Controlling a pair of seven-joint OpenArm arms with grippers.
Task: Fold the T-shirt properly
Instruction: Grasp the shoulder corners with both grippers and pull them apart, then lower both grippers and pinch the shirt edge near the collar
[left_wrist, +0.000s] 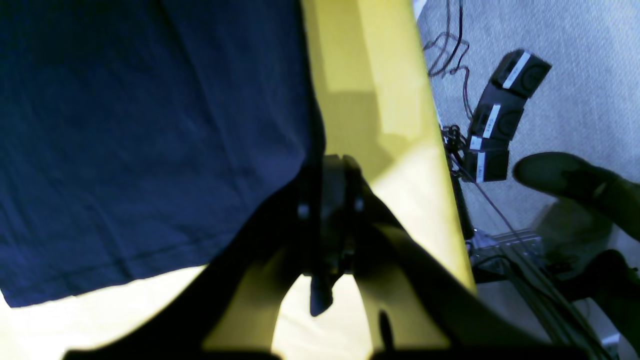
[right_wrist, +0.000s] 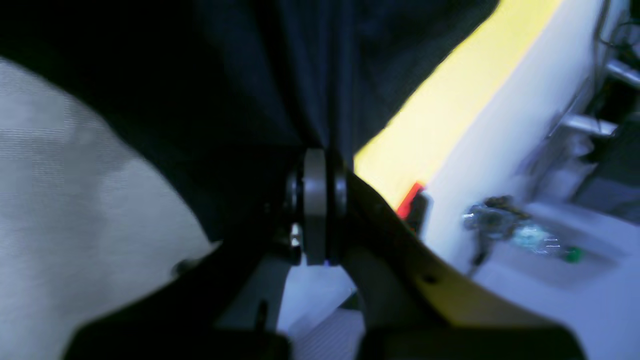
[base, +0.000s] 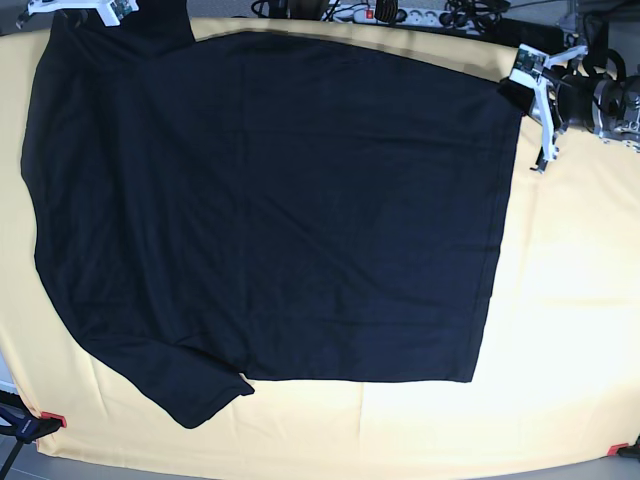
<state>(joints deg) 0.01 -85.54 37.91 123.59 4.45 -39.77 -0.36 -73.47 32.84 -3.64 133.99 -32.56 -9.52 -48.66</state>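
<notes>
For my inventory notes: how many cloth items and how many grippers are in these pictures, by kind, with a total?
T-shirt: 1
Yellow cloth: 1
Grippers: 2, left gripper and right gripper, both shut on the T-shirt
Total: 4

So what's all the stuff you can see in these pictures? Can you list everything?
T-shirt: one, black, spread across most of the table, held up at its two far corners.
Yellow cloth: one, pale yellow, covering the table under the shirt.
Red clamps: two, red, at the near corners of the table.
Power strip: one, white, past the far edge, among dark cables.
Black boxes: a few, black with white labels, on the grey floor in the left wrist view.
Left gripper: one, white and black, shut on the shirt's hem corner, on the right of the base view.
Right gripper: one, grey, shut on bunched shirt fabric, top left of the base view.
</notes>
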